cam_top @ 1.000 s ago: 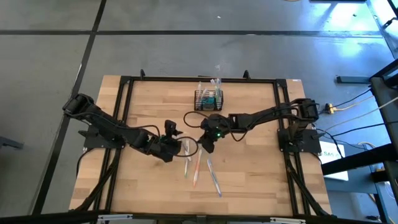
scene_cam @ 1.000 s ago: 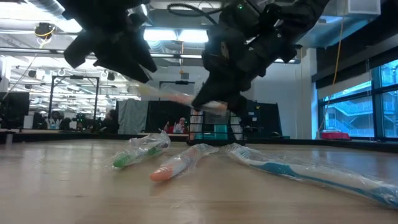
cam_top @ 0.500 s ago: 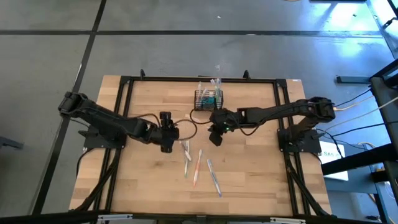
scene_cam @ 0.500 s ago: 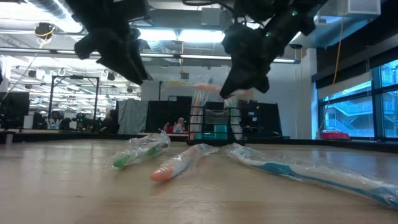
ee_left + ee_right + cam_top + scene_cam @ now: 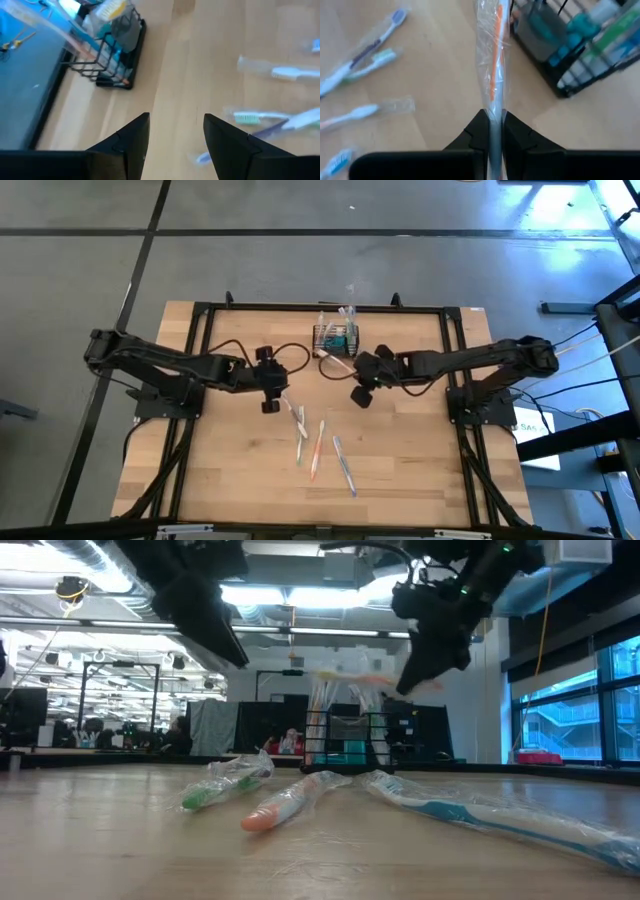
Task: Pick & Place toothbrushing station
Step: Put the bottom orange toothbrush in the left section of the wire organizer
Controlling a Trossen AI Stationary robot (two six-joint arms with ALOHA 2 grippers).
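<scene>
The toothbrushing station (image 5: 336,337), a black wire caddy with tubes and brushes in it, stands on its base near the table's far edge; it also shows in the low view (image 5: 345,740) and both wrist views (image 5: 107,55) (image 5: 580,50). My right gripper (image 5: 360,383) (image 5: 494,132) hangs just right of and nearer than the station, shut on an orange toothbrush in a clear wrapper (image 5: 492,55). My left gripper (image 5: 268,388) (image 5: 175,140) hovers open and empty to the left of the station. Four wrapped toothbrushes (image 5: 317,445) lie flat on the table's middle. My right gripper pinches one end of the wrapped orange toothbrush (image 5: 492,107) between its two fingers, which slant down along the brush's length. The brush is lifted clear of the table, and its free end (image 5: 325,355) reaches out toward the station.
On the wood lie a green-tipped brush (image 5: 225,785), an orange-tipped one (image 5: 290,802) and a blue one (image 5: 480,815), all nearer than both grippers, and a purple one crossing the green one. A black frame (image 5: 200,315) borders the table. Bare wood lies left of the station.
My right gripper has risen and gone toward the table's right and far edges, carrying the orange toothbrush up from over the loose brushes until its free end is close to the station. My left gripper has drawn back toward the far edge, away from the loose brushes.
</scene>
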